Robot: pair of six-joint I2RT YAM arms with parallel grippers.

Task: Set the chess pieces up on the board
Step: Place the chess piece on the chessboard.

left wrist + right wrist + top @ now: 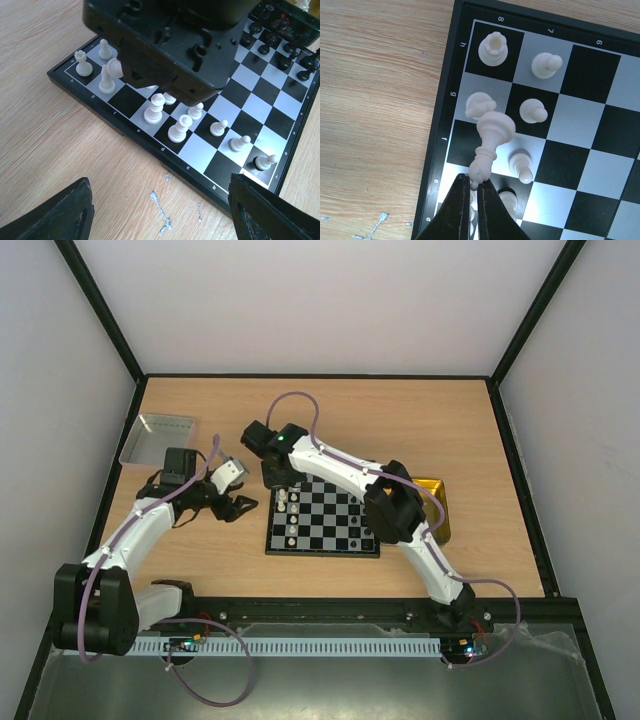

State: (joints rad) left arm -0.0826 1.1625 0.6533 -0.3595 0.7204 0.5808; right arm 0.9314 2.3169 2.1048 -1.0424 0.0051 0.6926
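Grey tray (158, 437): lies at the table's (200, 570) ten o'clock, well apart from the board. It is empty.

Left gripper (160, 200): stands off the nine o'clock side of the board (325, 545) with its jaws wide and nothing between them. Judgement: it is parked off the squares to leave the other arm room, and its camera looks across the white ranks.

Board: sits mid-table. The white pieces (155, 109) stand in two files along its nine o'clock edge. The black pieces (264, 48) stand along its three o'clock edge. White's back file shows a rook (493, 48) in the corner, then a knight (481, 105), then a vacant square.

Right gripper (475, 192): reaches over the board's eleven o'clock corner, pinched tight on the head of one white piece (492, 132). That piece leans, its base swung toward twelve o'clock in the wrist view, over the border between the knight's square and the vacant one. Whether the base touches the board cannot be told. Judgement: gripping the head keeps the fingers above the neighbouring pieces and leaves the base free to seat. The next move calls for righting the piece over the vacant square. Released at this lean, it may topple onto the knight or the nearby pawn (521, 167).

Yellow tray (440, 495): lies just beside the board at three o'clock, mostly hidden under the right arm.
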